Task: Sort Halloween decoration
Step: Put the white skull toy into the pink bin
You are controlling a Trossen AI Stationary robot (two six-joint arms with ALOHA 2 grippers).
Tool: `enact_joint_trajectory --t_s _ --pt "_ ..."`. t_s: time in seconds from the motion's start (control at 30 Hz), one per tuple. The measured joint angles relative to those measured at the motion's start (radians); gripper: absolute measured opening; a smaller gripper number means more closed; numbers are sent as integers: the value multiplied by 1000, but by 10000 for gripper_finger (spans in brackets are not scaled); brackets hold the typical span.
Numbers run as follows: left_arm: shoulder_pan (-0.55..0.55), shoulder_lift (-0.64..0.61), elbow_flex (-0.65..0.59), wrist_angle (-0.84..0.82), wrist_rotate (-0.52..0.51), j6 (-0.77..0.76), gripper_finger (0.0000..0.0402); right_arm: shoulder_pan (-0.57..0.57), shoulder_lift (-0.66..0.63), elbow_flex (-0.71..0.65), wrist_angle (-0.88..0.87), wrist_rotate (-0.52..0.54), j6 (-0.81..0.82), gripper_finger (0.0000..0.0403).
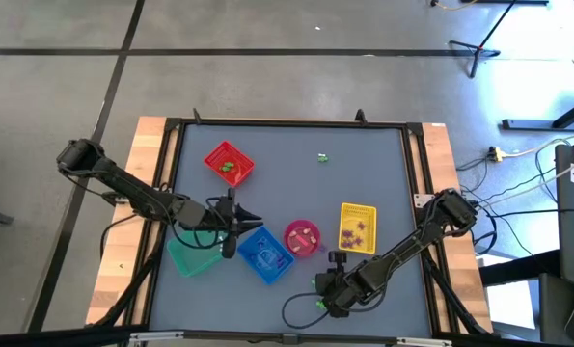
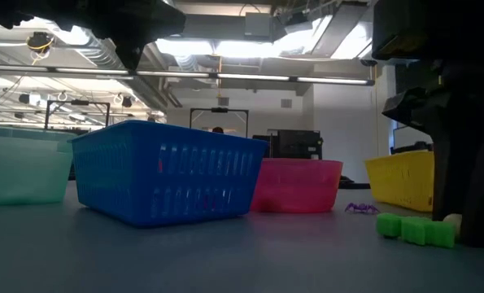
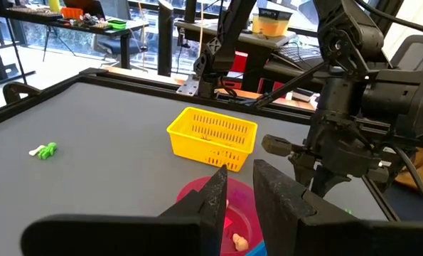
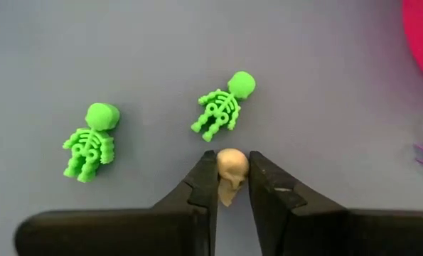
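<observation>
My right gripper (image 4: 232, 186) stands near the table's front edge, shut on a small cream skull (image 4: 232, 171). Two green skeleton trinkets (image 4: 90, 141) (image 4: 222, 107) lie flat on the grey mat just beyond it. A purple trinket (image 2: 359, 208) lies between them and the pink bowl (image 1: 302, 236). Another green trinket (image 1: 322, 157) lies toward the far side with a small white piece beside it. My left gripper (image 3: 238, 178) hovers over the blue basket (image 1: 265, 253), pointing toward the pink bowl. Its fingers stand a narrow gap apart with nothing between them. My right gripper pinches the cream skull by its two sides (image 4: 232, 162) between its fingertips. The fingers come steeply from above, slanting down to the mat. The skull sits down at the mat (image 2: 451, 218); whether it is lifted clear I cannot tell.
A red basket (image 1: 229, 162) with green pieces stands far left and a teal basket (image 1: 192, 255) near left. A yellow basket (image 1: 357, 228) holds purple pieces right of the pink bowl, which holds cream pieces and a pink one (image 3: 236, 242). Bare mat lies across the far right.
</observation>
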Motion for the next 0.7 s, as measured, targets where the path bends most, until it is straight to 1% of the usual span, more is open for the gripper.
enact_joint_trajectory --t_s 0.2,0.3,0.4,0.57,0.7 --pt "0 0 0 1 0 0 56 0 2 17 -20 -11 -1 67" --pt "0 0 0 1 0 0 56 -1 9 72 -89 -24 -11 70" --pt "0 0 0 2 0 0 56 -8 11 158 -178 -29 -68 70" --pt "0 0 0 20 0 0 56 -33 7 296 -301 56 -185 71" --pt "1 0 0 120 0 10 56 -71 5 371 -316 174 -304 71"
